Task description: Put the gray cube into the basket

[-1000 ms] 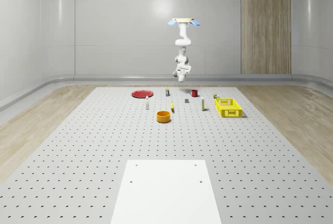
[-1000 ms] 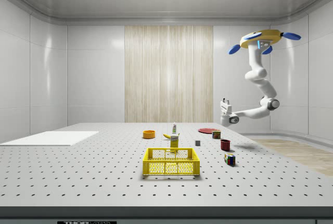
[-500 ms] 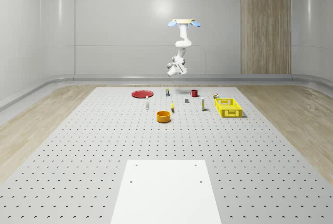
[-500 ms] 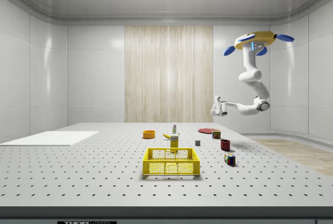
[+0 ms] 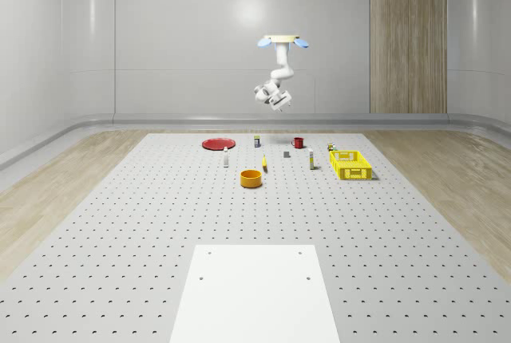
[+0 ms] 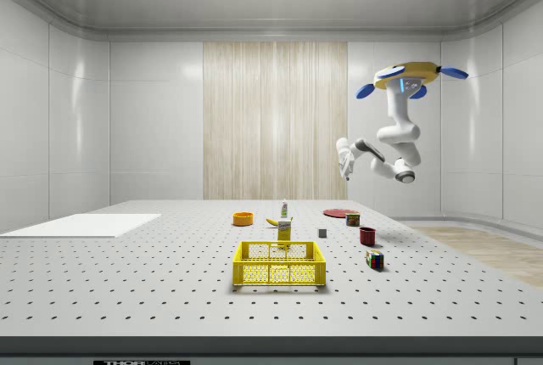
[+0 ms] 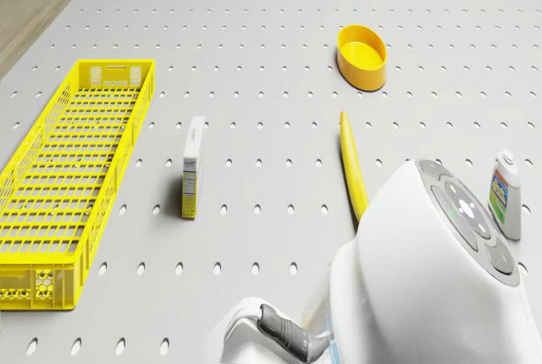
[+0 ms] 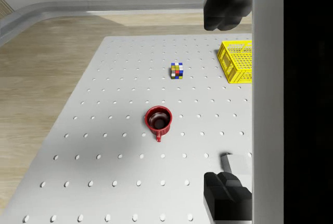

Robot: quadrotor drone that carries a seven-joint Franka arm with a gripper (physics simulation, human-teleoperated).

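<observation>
Wrist view has the jaws spread wide, one dark finger pad (image 8: 225,9) well apart from the other, with nothing between them and nothing touched. The drone (image 6: 405,75) hovers high over the far end of the table (image 5: 160,223), its arm folded up beneath it, so the jaws hang well above everything.

The gray cube (image 5: 287,153) sits on the table far below the jaws. A pale block just beside one pad in the wrist view looks like it, though it is partly hidden. The red mug (image 8: 157,121) stands near the cube, and the yellow basket (image 5: 355,173) lies farther off to one side of the jaws, empty as far as I can tell.

The main risk, I judge, is the long descent. Any sway of the hovering drone could bring the jaws down off-centre on so small a cube, pushing it away or clipping only an edge. A wide approach might also knock the mug. A weak pinch could drop the cube on the way to the basket.
</observation>
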